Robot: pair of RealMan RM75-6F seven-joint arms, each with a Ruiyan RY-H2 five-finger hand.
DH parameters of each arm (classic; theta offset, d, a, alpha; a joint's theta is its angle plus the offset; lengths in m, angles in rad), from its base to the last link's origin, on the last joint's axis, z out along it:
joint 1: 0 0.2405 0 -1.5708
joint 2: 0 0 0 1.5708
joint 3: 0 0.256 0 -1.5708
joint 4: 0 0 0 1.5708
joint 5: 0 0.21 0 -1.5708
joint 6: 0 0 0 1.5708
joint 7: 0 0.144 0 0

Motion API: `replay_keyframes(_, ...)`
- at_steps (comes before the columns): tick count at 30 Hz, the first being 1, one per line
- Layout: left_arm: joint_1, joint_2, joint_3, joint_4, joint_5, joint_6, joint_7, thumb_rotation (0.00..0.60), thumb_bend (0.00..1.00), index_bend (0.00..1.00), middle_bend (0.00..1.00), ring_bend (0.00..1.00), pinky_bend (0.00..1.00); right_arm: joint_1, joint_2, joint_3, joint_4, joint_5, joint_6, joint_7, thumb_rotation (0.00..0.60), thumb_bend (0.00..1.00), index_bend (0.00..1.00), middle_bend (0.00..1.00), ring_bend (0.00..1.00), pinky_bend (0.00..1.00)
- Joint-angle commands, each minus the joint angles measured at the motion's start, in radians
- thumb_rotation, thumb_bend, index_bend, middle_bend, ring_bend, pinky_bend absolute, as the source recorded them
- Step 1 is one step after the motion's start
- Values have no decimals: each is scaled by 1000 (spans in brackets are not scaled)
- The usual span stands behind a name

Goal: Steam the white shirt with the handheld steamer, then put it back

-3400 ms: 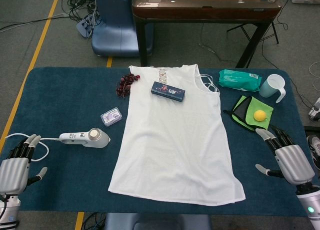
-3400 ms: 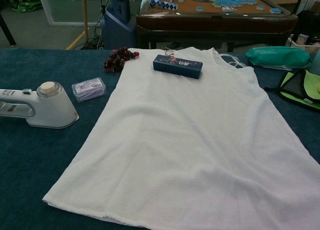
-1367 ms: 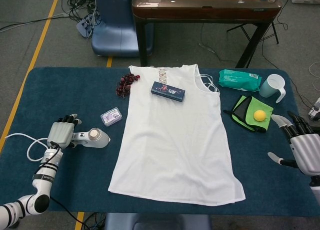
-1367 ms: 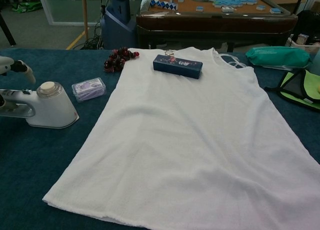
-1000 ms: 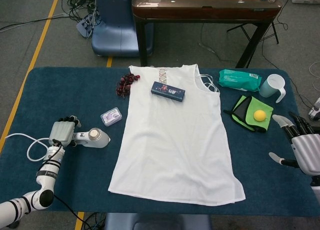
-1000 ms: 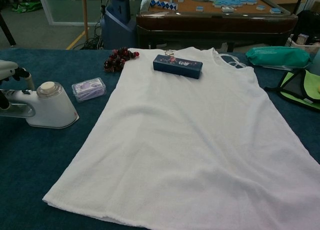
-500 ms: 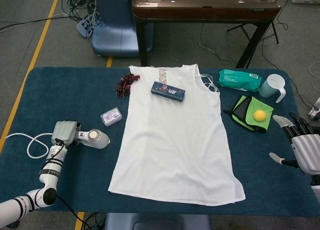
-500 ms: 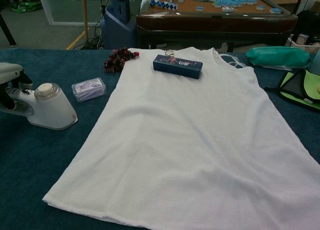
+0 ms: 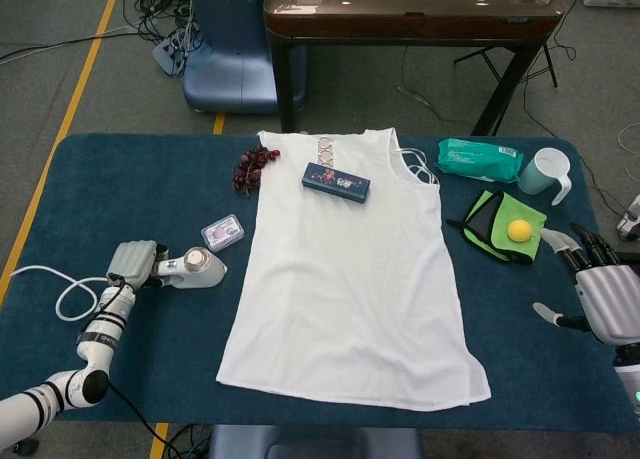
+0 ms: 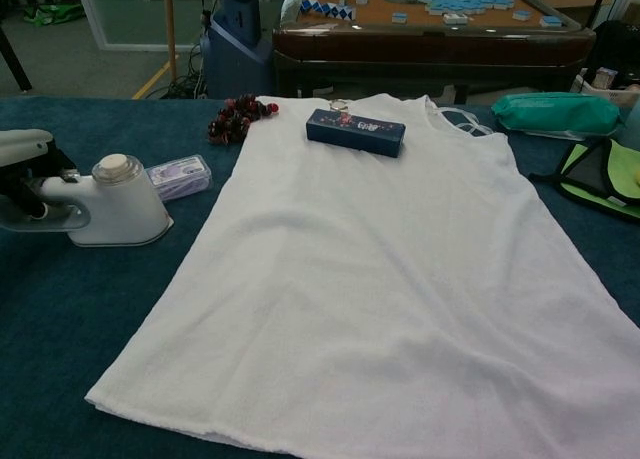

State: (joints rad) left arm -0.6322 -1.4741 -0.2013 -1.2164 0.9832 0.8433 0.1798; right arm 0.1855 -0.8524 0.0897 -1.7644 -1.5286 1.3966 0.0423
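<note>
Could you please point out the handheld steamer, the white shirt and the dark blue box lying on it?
handheld steamer (image 10: 118, 204): chest view, on its white body.
white shirt (image 9: 350, 279): head view, mid-cloth.
dark blue box (image 9: 336, 182): head view, on its top face.

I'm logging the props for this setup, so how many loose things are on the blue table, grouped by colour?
White: 3 - shirt, steamer, mug
Green: 2 - wipes pack, cloth
Dark blue: 1 - box
Red: 1 - bead cluster
Yellow: 1 - ball
Clear: 1 - small case
Total: 9

Steamer handle under left hand.
</note>
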Motion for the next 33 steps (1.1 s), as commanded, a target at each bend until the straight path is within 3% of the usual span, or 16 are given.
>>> replay_keyframes(1, 2, 17, -8, 7, 50, -32, -92, 600, 185, 853, 660, 536, 564, 0, 1, 0, -6, -1, 0, -5, 600, 17, 0, 179, 41, 95)
replay_keyframes(12, 14, 67, -2, -34, 164, -23, -257, 600, 185, 889, 678, 556, 566, 4, 2, -7, -31, -14, -9, -21, 600, 16, 0, 179, 41, 96)
replay_keyframes(33, 2, 167, -25, -170, 221, -92, -523, 600, 185, 897, 686, 564, 566, 15, -7, -31, -45, -26, -51, -32, 600, 17, 0, 179, 41, 95)
